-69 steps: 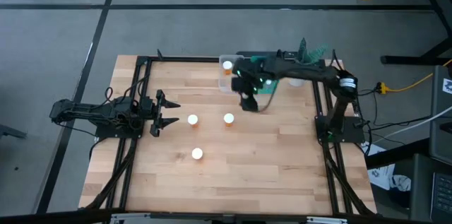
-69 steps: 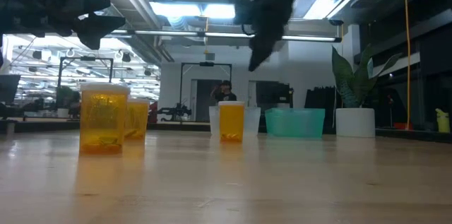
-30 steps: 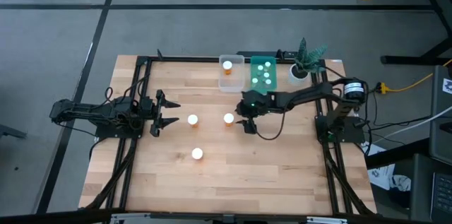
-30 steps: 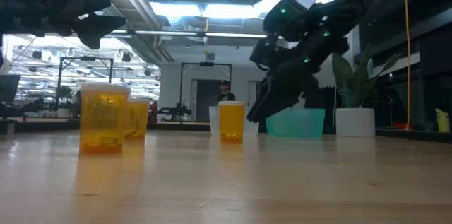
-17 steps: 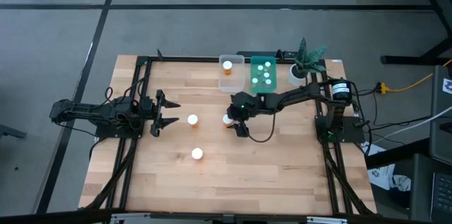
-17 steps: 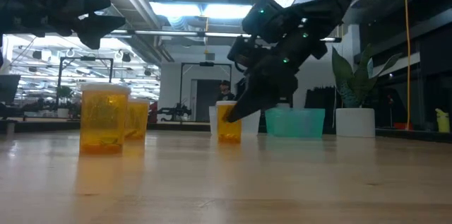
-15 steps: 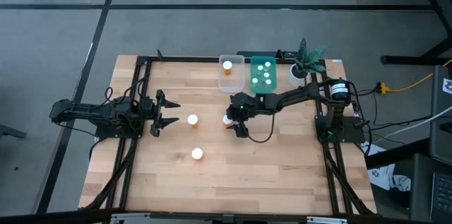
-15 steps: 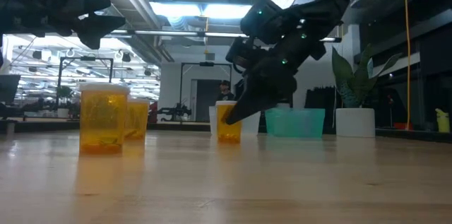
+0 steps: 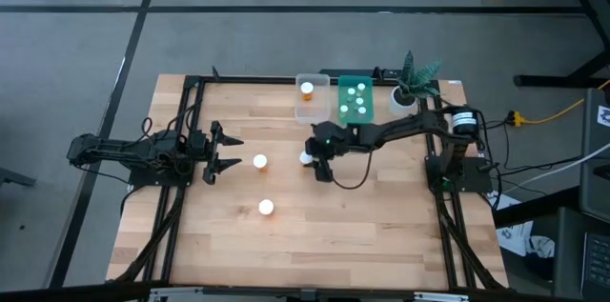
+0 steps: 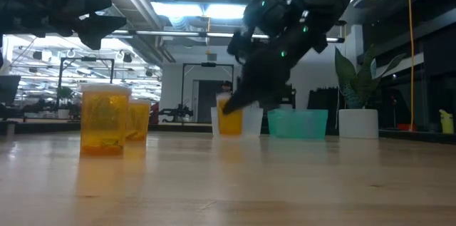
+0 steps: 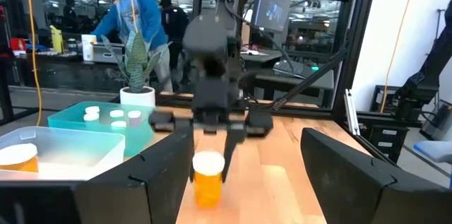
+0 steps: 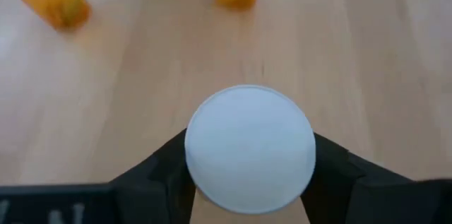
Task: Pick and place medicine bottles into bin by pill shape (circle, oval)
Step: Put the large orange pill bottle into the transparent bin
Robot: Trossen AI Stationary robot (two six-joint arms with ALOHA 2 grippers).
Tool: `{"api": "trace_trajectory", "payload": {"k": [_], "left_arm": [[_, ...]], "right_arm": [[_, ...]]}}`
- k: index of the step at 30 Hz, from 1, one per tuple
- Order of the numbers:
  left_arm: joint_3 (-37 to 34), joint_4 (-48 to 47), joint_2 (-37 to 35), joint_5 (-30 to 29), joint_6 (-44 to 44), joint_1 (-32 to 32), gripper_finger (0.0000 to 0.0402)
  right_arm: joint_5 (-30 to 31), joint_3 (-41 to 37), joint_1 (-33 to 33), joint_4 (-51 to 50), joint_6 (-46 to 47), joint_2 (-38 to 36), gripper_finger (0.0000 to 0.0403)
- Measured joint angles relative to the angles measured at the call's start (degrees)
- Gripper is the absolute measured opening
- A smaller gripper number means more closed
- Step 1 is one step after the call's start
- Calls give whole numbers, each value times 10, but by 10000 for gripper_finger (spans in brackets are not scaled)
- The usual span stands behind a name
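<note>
While the left gripper (image 9: pixel 225 151) waited at the left edge of the light wooden table (image 9: pixel 286 245) with its two dark fingers spread apart and nothing between them, the bottles lay further right. Just beside it stood an orange-bodied, white-capped medicine bottle (image 9: pixel 259 161), and nearer the front edge a second one of the same kind (image 9: pixel 266 208) — both upright and untouched.

Near the table's middle, the right gripper (image 9: pixel 315 162) pointed down over a third orange bottle with a white cap (image 12: pixel 250 155). In the right wrist view its fingers (image 12: pixel 159 171) pressed against the cap's sides, one on each flank, so the pincer was closed partway onto that bottle. From the low view the bottle (image 10: pixel 230 120) appeared tilted and its base seemed slightly clear of the wood, though that was hard to judge.

Behind it, at the far edge, sat a clear colourless rectangular plastic tub (image 9: pixel 310 114) holding one orange bottle (image 9: pixel 307 89). A small gap to its right was a translucent teal-green tub (image 9: pixel 341 113) with several white-capped bottles (image 9: pixel 357 99) inside — their bodies could not be made out. Further right stood a white pot with a green plant (image 9: pixel 404 93).
</note>
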Motion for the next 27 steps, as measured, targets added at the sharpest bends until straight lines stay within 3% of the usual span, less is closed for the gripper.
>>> {"api": "trace_trajectory", "payload": {"k": [8,12,20,27], "left_arm": [[0,0,0,0,1,0,254],[0,0,0,0,1,0,254],[0,0,0,0,6,0,254],[0,0,0,0,17,0,254]], "right_arm": [[1,0,-78,-13,-33,-138,192],[20,1,-143,-1,-46,-169,192],[31,4,-230,5,-48,-87,192],[11,79,-255,-30,-60,-2,192]]}}
